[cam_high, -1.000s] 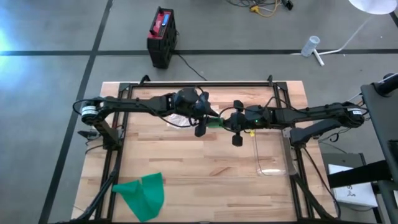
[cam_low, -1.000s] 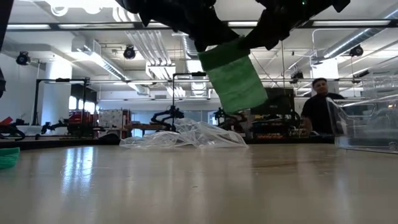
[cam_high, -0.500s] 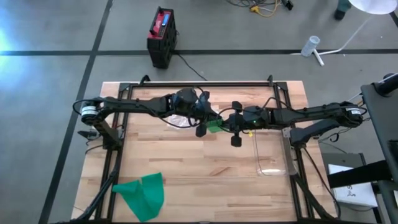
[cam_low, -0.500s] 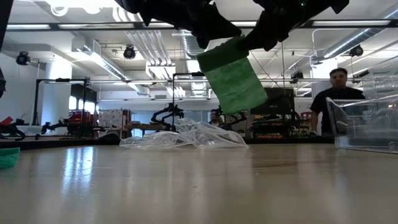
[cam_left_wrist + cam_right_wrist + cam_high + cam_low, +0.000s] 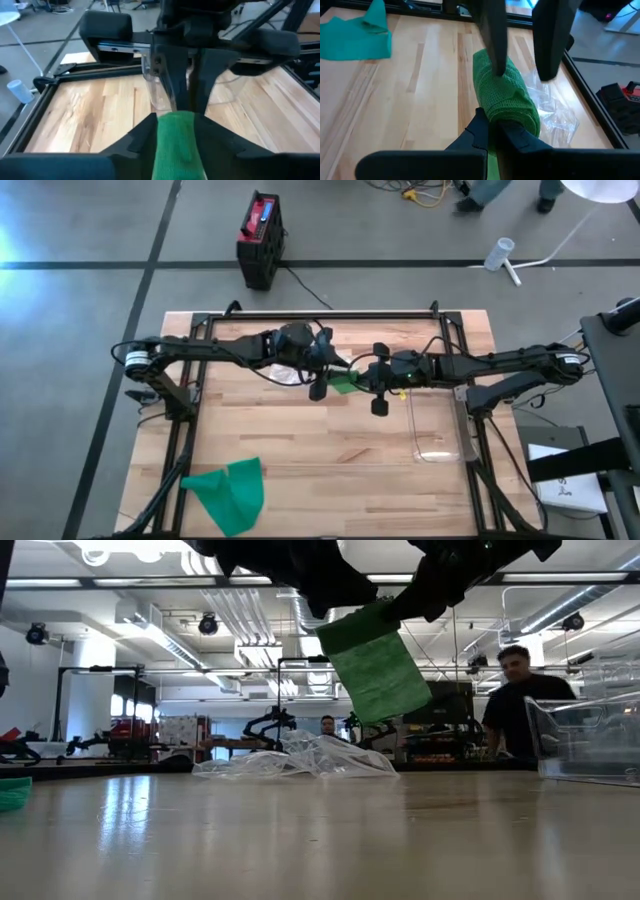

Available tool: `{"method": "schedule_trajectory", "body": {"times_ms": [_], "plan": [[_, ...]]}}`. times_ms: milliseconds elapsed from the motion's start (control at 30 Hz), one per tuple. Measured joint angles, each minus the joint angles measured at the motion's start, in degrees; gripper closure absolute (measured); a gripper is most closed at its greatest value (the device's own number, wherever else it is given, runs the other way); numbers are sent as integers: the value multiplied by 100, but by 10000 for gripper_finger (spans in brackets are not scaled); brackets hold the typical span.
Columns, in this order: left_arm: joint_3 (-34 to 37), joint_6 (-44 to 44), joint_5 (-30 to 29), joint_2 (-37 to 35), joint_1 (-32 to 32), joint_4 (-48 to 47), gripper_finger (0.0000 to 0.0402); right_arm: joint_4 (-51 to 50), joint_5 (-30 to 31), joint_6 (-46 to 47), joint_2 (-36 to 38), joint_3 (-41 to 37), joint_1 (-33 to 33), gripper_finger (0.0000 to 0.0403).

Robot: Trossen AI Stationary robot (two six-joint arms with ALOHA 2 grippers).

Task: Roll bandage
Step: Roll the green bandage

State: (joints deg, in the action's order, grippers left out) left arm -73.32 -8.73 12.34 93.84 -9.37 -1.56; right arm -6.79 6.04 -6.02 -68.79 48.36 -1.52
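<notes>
Above the middle of the wooden bench [image 5: 330, 460], we see both arms meeting over a green bandage [image 5: 375, 665], which hangs in the air clear of the boards; the right gripper [image 5: 492, 131] has its fingers pressed together on one end of the partly rolled cloth, and in the right wrist view the roll runs forward from that pinch; the left gripper [image 5: 522, 47] stands at the other end with its fingers a little apart, one finger [image 5: 492, 35] touching the top of the roll and the other beside it, so we cannot say that it grips the cloth; from the low view the bandage dangles as a flat green flap beneath the two dark grippers. Behind it on the bench lies a crumpled clear plastic wrapper [image 5: 300, 758]; a clear plastic bin [image 5: 438, 425] sits on the right side; a second green cloth [image 5: 228, 492] lies flat near the front left corner, well apart from the arms. Two people [image 5: 520, 700] show in the room beyond.
</notes>
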Motion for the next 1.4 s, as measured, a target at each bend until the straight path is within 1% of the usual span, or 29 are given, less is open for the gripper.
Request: {"method": "schedule_trajectory", "body": {"times_ms": [67, 133, 233, 367, 533, 567, 867, 1200, 1400], "plan": [[0, 38, -87, 59, 0, 75, 273, 18, 0, 0, 0, 0, 0, 400], [0, 30, -111, 80, 1, 46, 262, 18, 1, -2, 0, 0, 0, 400], [0, 26, -114, 146, 7, 60, 268, 22, 0, -3, 0, 0, 0, 400], [0, 8, -113, 236, 7, 105, 306, -21, 4, -6, -2, -4, -2, 400], [0, -29, -111, 235, 11, 191, 384, 1, 24, -9, -2, -4, -2, 400], [0, -35, -111, 236, 11, 197, 392, 1, 24, -9, -2, -4, -2, 400], [0, -338, -157, 234, 129, 279, 401, 21, -2, -8, 0, -4, -2, 400], [0, -372, -149, 236, 160, 916, 401, 69, 16, 0, 9, 0, 0, 400], [-4, -367, -160, 231, 157, 1068, 401, 9, 5, 1, 1, 2, 0, 400]]}}
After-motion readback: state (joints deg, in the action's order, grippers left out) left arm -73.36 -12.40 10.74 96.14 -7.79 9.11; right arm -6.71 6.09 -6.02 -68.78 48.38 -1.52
